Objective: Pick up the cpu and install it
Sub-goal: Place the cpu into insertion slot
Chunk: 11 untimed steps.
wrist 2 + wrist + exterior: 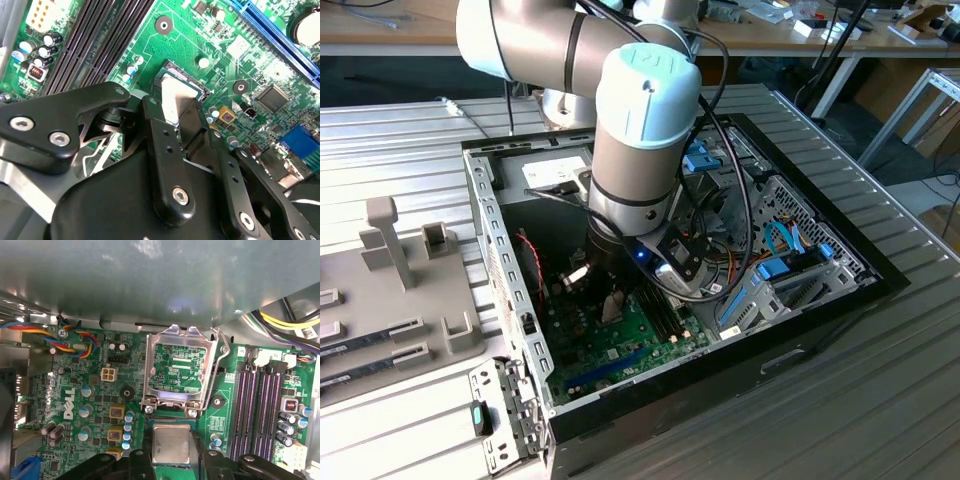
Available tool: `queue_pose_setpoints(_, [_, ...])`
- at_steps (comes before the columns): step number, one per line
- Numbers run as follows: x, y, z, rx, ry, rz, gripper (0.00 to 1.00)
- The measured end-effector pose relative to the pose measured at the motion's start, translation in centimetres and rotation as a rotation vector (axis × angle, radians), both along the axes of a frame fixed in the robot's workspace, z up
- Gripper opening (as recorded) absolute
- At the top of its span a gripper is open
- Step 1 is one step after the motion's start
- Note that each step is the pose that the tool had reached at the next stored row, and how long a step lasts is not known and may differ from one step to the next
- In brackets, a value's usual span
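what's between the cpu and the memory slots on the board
In the first wrist view, bare green board with one round mounting hole lies between the silvery square cpu, held in the tool, and the long dark memory slots.

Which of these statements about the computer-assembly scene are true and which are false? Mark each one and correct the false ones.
1. The gripper holds the cpu between its fingers. True.
2. The cpu already sits in the socket. False: the socket is open and bare in the first wrist view, and the cpu is beside it in the gripper.
3. The arm reaches down into the open computer case. True.
4. The memory slots are filled with sticks. False: they look empty.
5. The motherboard is red. False: it is green.
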<state>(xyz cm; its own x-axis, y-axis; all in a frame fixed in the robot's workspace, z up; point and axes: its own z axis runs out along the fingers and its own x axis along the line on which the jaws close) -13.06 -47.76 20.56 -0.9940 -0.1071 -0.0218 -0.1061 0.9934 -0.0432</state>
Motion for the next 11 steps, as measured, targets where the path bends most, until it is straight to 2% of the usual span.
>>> queue_pose_setpoints(2, [-0.04,0.0,0.1,0.0088,-0.0001,-0.006,0.39])
queue_pose_setpoints(4, [-0.08,0.0,0.11,0.0136,0.0,-0.011,0.39])
queue_pose_setpoints(6, [-0.19,0.0,0.08,0.0158,-0.0002,-0.016,0.39])
queue_pose_setpoints(11, [-0.23,-0.17,-0.09,0.0156,0.0,-0.019,0.39])
